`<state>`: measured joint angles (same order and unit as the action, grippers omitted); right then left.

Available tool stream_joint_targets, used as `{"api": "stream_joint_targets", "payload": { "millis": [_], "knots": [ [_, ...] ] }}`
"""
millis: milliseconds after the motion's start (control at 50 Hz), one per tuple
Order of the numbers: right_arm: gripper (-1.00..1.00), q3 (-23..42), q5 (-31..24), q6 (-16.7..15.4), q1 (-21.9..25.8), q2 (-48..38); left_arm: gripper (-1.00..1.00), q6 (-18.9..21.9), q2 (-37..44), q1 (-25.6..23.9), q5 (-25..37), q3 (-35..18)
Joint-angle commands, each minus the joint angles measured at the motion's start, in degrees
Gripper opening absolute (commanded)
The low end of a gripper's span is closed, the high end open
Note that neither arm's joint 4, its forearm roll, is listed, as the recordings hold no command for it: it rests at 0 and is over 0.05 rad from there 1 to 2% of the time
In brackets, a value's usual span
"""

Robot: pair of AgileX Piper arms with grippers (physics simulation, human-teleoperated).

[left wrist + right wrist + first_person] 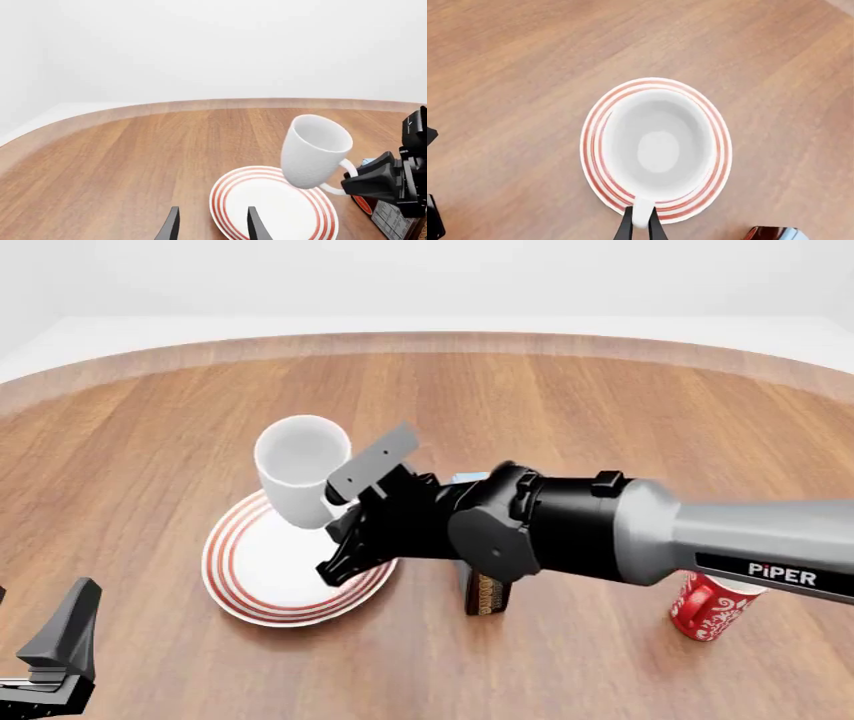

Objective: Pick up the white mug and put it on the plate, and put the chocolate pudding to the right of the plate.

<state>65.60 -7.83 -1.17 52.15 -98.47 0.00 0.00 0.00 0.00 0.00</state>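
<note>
Right gripper (640, 226) clenched on the loop handle of the white mug (313, 150), held tilted above the plate (274, 565); front view shows the chocolate pudding (483, 592) just right of the plate, behind the arm; left gripper (212, 226) released, empty.

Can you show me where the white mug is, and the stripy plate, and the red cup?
white mug (299, 468), front view, on its outer wall below the rim.
plate (254, 570), front view, on its bare white centre.
red mug (707, 608), front view, on its patterned side.
</note>
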Motion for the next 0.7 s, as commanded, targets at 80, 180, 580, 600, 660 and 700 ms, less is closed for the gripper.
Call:
{"api": "stream_joint_targets", "payload": {
  "millis": [80,180,580,600,660,700],
  "knots": [
    [-1.00,1.6,0.2,0.5,-0.2,-1.7,1.00,0.0,0.0,0.0,0.0,0.0],
    [-1.00,2.3,0.3,0.5,-0.3,-2.4,1.00,0.0,0.0,0.0,0.0,0.0],
    [-1.00,3.8,0.9,1.5,-0.3,-4.7,1.00,0.0,0.0,0.0,0.0,0.0],
    [-1.00,3.9,0.9,1.6,-0.3,-4.8,1.00,0.0,0.0,0.0,0.0,0.0],
    [-1.00,3.8,1.1,1.9,-0.2,-5.2,1.00,0.0,0.0,0.0,0.0,0.0],
    [-1.00,3.9,1.3,1.9,-0.1,-5.5,1.00,0.0,0.0,0.0,0.0,0.0]
  ]
}}
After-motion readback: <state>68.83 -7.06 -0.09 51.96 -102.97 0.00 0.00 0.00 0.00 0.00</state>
